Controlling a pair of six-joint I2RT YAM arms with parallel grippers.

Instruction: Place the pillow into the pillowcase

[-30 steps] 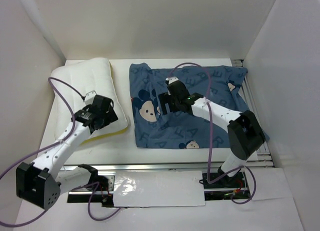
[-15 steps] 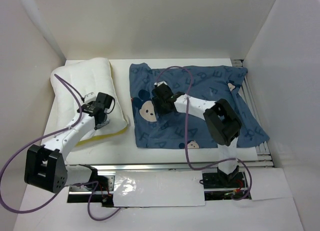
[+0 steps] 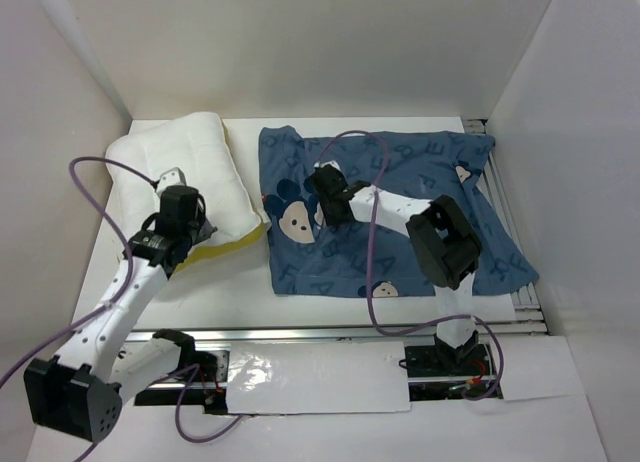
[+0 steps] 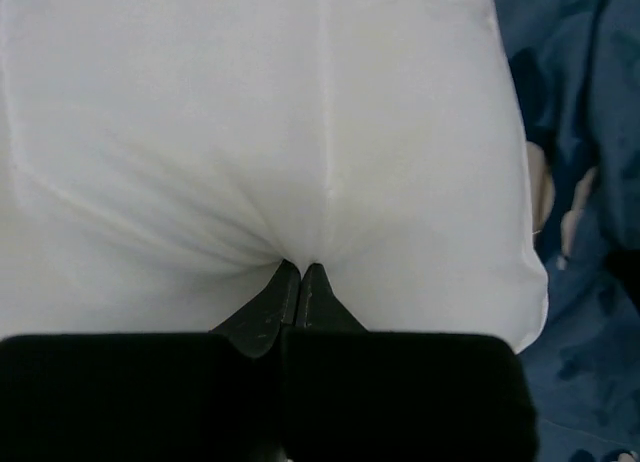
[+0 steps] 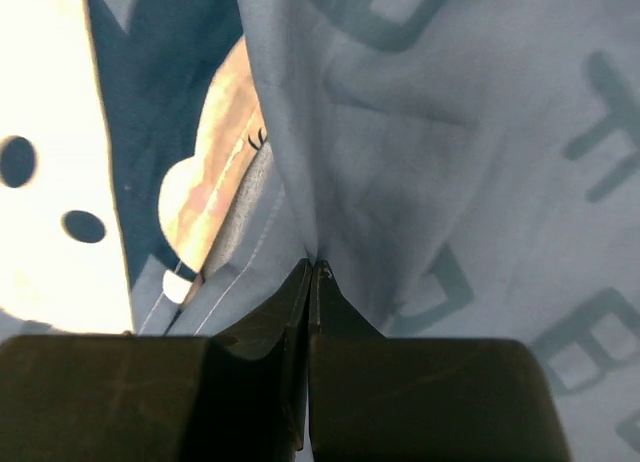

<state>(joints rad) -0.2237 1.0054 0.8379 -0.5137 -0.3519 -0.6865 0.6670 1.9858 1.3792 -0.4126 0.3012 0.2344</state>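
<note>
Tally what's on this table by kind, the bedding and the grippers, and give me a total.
Pillows: 1, the pillow
Pillowcases: 1, the pillowcase
Grippers: 2, the left gripper pinching the pillow, the right gripper pinching the pillowcase
Total: 4

We see two arms of the same build. Left arm (image 3: 115,307) and right arm (image 3: 392,210): white tube links, chunky black joint housings (image 3: 440,244). A purple cable (image 3: 375,277) loops off each. Left gripper (image 4: 300,270) and right gripper (image 5: 313,266): matte black, boxy body, two wedge fingers (image 4: 262,317) tapering to thin tips.
</note>
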